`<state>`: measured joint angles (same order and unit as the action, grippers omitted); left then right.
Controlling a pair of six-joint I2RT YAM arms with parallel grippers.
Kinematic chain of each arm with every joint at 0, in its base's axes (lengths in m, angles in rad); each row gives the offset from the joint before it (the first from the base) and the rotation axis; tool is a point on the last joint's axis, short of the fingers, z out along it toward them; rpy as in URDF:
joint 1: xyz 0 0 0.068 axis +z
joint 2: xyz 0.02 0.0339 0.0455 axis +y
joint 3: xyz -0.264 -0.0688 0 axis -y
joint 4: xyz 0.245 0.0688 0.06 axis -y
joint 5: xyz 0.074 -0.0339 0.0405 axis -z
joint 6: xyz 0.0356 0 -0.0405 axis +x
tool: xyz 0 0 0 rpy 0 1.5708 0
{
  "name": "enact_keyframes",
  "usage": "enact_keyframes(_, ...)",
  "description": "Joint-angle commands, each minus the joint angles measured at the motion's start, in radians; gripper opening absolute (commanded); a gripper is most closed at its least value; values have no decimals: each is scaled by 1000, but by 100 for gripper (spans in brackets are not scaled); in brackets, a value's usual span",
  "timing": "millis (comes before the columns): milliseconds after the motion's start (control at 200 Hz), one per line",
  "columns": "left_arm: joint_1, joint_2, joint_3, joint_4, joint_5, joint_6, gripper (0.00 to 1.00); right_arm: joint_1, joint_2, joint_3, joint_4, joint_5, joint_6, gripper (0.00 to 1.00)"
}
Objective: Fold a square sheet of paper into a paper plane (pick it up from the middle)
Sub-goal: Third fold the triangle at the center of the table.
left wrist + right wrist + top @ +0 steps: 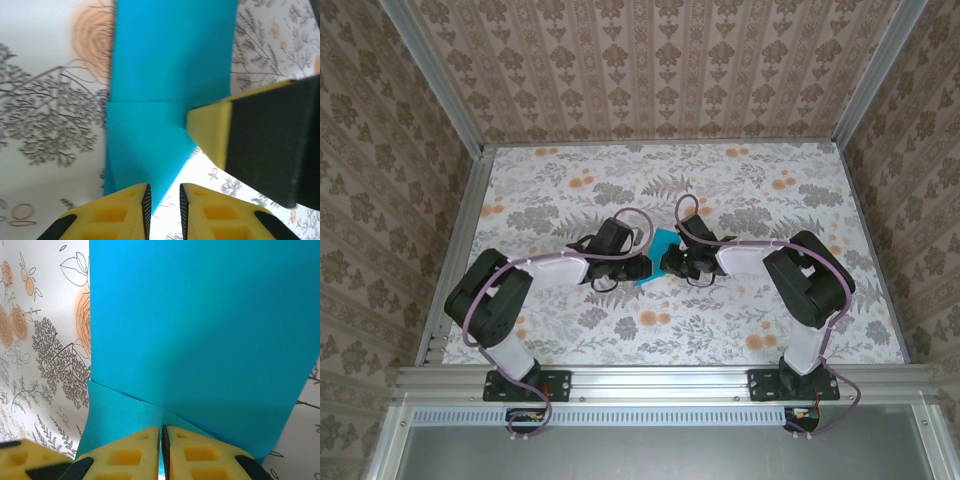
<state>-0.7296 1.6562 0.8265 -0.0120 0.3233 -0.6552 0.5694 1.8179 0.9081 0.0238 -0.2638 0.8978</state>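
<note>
Just ahead of the left pincer (163,197), whose jaws stand slightly parted and grip nothing, we see the square sheet of paper (170,75). It is partly folded, its long axis runs straight away from the fingertips, and its near corner dips into the gap. The right pincer (161,437) is clamped on the paper's edge, so we judge it the anchor.

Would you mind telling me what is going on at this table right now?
A teal paper lies in the middle of the floral table, partly folded, with a crease across it. The right tool is pinched shut on one edge of the paper, where folded layers overlap. The left tool sits at a pointed corner with its jaws slightly apart, not gripping. The paper is not yet a plane.
</note>
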Motion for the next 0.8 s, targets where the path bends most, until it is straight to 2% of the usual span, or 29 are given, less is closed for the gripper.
enact_keyframes(0, -31, -25, 23, -18, -25, -9, 25, -9, 35, -29, -66, 64, 23, 13)
enact_keyframes(160, -59, -11, 8, -10, -43, -36, 25, -9, 40, -32, -66, 67, 31, 12)
enact_keyframes(795, -40, 55, 12, -58, -113, -38, 17, -11, 52, -31, -68, 61, 32, 12)
